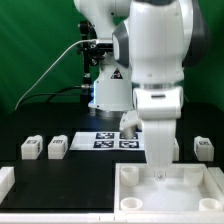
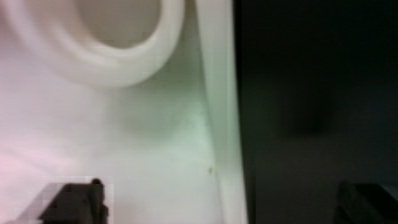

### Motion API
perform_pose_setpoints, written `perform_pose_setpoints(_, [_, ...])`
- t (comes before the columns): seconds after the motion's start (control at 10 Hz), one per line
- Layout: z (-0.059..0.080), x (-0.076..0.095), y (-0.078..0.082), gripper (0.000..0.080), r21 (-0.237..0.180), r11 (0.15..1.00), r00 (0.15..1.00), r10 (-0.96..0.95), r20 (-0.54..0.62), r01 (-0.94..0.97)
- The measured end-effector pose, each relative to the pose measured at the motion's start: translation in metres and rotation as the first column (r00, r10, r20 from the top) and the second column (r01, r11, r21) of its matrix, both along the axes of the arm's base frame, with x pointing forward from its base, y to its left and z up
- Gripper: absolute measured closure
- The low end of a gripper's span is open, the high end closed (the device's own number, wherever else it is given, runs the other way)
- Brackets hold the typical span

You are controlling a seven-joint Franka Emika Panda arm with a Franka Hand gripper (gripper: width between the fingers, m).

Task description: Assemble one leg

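Exterior view first: the white arm (image 1: 155, 60) drops straight down to the right of the middle of the picture, and its tool (image 1: 160, 176) reaches inside the large white tray (image 1: 128, 172), whose near side is cut off by the picture's lower edge. White fingers against the white tray are hard to separate here, so this view alone does not show how far apart they stand. On the black tabletop (image 1: 80, 185), well apart from the tool, one leg (image 1: 31, 148) and a second leg (image 1: 57, 147) stand just beside each other toward the exterior view's left, while a third leg (image 1: 205, 148) stands toward the exterior view's right. None of them is touched. The marker board (image 1: 108, 140) lies flat between the two groups, partly covered by the arm. A small white shape (image 1: 129, 122) to the right of the board is half hidden by the arm and too unclear to name. Another white piece (image 1: 5, 182) is cut off at the lower corner on the exterior view's left. Wrist view next: the picture is blurred. The tool (image 2: 222, 205) shows only two dark fingertips (image 2: 71, 205) at opposite corners, spread wide with nothing between them. Under them lies the tray's pale floor (image 2: 107, 130), bearing a raised round ring (image 2: 151, 55) that is cropped by the frame. The tray's straight edge meets the dark tabletop (image 2: 320, 100).
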State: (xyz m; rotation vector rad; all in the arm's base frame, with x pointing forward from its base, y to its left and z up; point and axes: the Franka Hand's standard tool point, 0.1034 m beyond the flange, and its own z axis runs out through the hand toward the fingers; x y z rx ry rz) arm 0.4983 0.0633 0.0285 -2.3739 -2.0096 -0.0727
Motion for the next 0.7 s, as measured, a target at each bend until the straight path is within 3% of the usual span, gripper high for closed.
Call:
perform_pose_setpoints(0.1, [0.013,-0.007,0.005,0.0150,-0.013,0.998,0.998,-0.062,-0.027,0.061])
perform_pose_setpoints(0.3, [0.022,-0.021,0.031,0.0150,-0.003,0.918,0.917,-0.396,-0.055,0.396])
perform_pose_setpoints(0.4, [0.021,-0.038,0.057,0.0150,-0.004,0.779,0.775,-0.624,-0.103,0.627])
perform_pose_setpoints(0.6, [0.021,-0.046,0.093,0.0150,-0.029,0.550,0.543,-0.829,-0.133,0.834])
perform_pose_setpoints(0.7, [0.020,-0.045,0.090,0.0150,-0.036,0.484,0.475,-0.869,-0.141,0.874])
